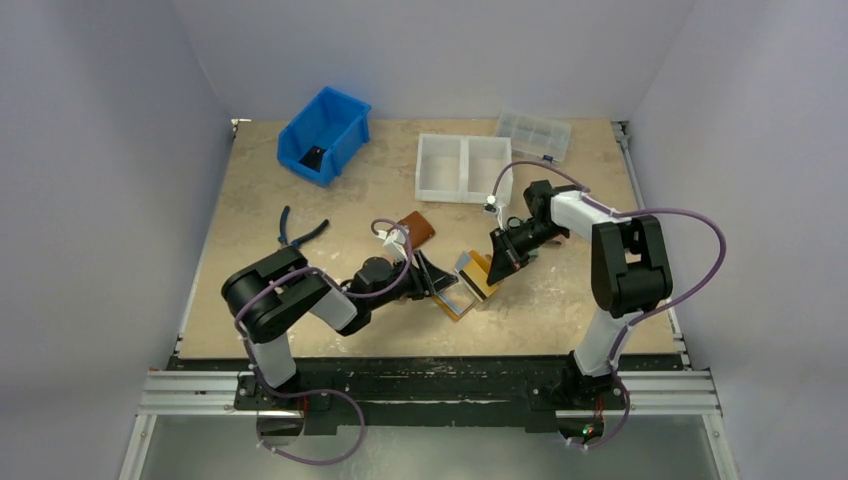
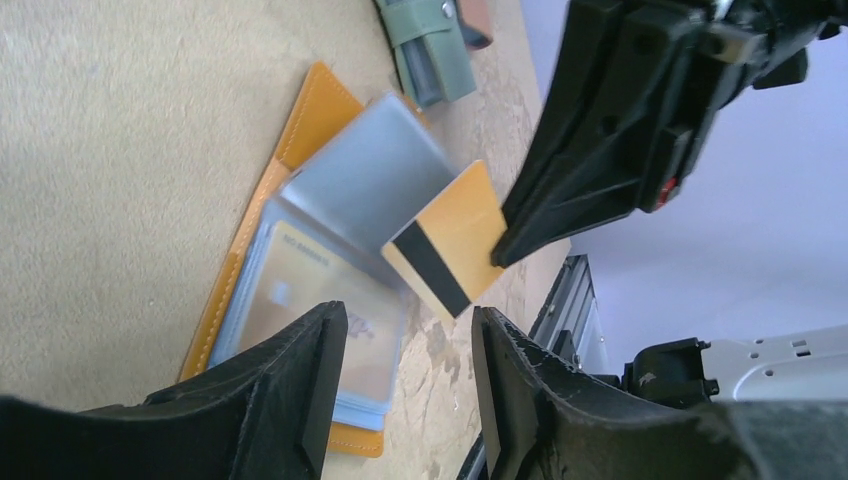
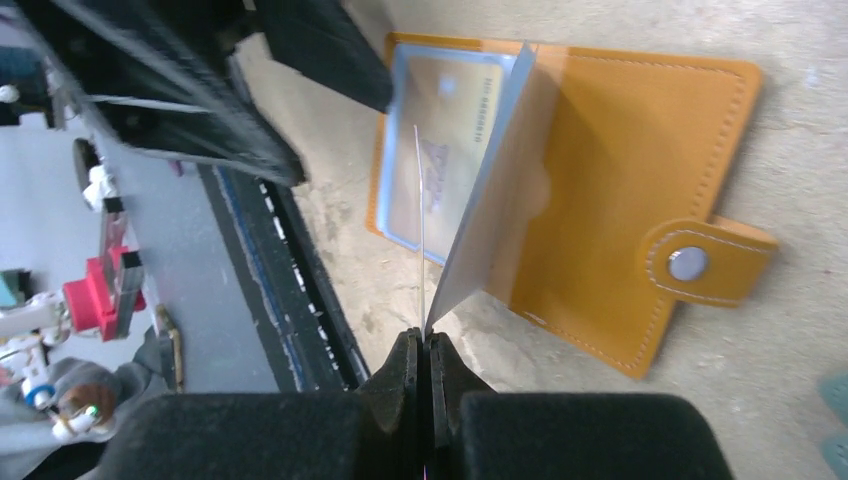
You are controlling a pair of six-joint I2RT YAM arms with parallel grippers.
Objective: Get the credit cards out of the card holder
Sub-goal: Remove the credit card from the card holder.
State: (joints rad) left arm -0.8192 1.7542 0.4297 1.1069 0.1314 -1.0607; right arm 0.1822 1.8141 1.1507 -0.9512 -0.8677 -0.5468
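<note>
The mustard-orange card holder (image 1: pixel 462 296) lies open on the table, its snap tab (image 3: pixel 700 262) pointing away from the sleeves. My right gripper (image 3: pixel 422 345) is shut on the corner of an orange-yellow credit card (image 2: pixel 445 240) with a black stripe. That card is fully out, in front of a lifted grey sleeve (image 2: pixel 370 175). A second pale card (image 2: pixel 310 300) lies inside the flat clear sleeve. My left gripper (image 2: pixel 410 370) hovers open just over the holder's near edge, with nothing between its fingers (image 2: pixel 300 380).
A dark brown wallet (image 1: pixel 418 228) lies just behind the left gripper, and pliers (image 1: pixel 297 232) to its left. At the back stand a blue bin (image 1: pixel 325 133), a white two-part tray (image 1: pixel 464 168) and a clear organiser box (image 1: pixel 533 135). A grey-green pouch (image 2: pixel 430 45) lies beyond the holder.
</note>
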